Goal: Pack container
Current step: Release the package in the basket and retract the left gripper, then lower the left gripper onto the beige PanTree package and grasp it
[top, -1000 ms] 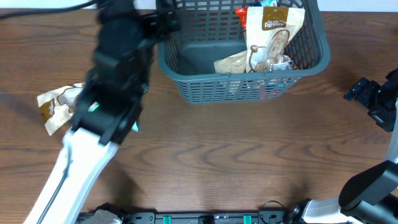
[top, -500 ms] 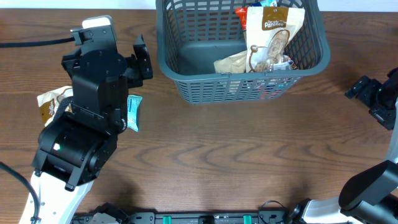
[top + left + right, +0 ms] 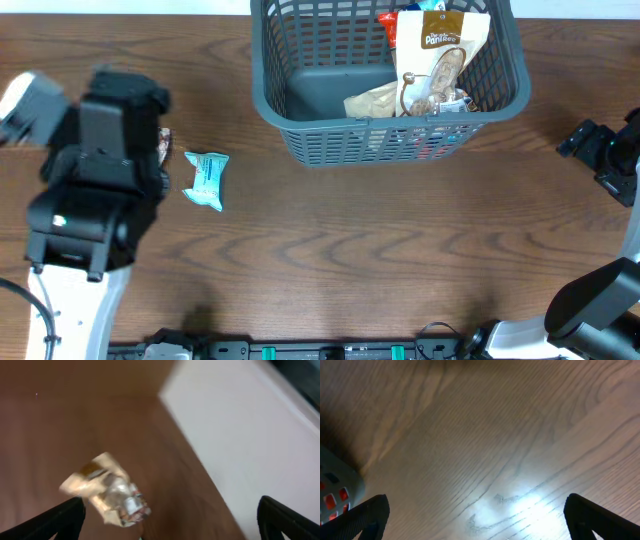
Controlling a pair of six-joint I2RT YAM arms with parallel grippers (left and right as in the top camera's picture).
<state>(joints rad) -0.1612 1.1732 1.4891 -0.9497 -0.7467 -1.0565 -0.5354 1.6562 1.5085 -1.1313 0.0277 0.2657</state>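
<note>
The dark grey slotted basket [image 3: 300, 105] stands at the back middle of the table and holds a tall tan snack packet [image 3: 440, 55], a flat tan packet and a red packet. A light blue packet [image 3: 206, 180] lies on the table left of it. My left arm [image 3: 100, 190] hangs over the table's left side. In the left wrist view my left gripper [image 3: 170, 527] is open wide and empty above a blurred tan packet [image 3: 105, 491]. My right gripper [image 3: 592, 160] is open and empty at the far right, over bare wood [image 3: 480, 520].
A sliver of the tan packet [image 3: 166, 145] shows beside my left arm. The table edge and a white surface [image 3: 250, 435] lie just beyond that packet. The basket's corner [image 3: 335, 487] shows at the left of the right wrist view.
My left arm has swung from the basket's left rim leftward and down the table, uncovering the blue packet and covering the tan packet. The right arm has not moved.
</note>
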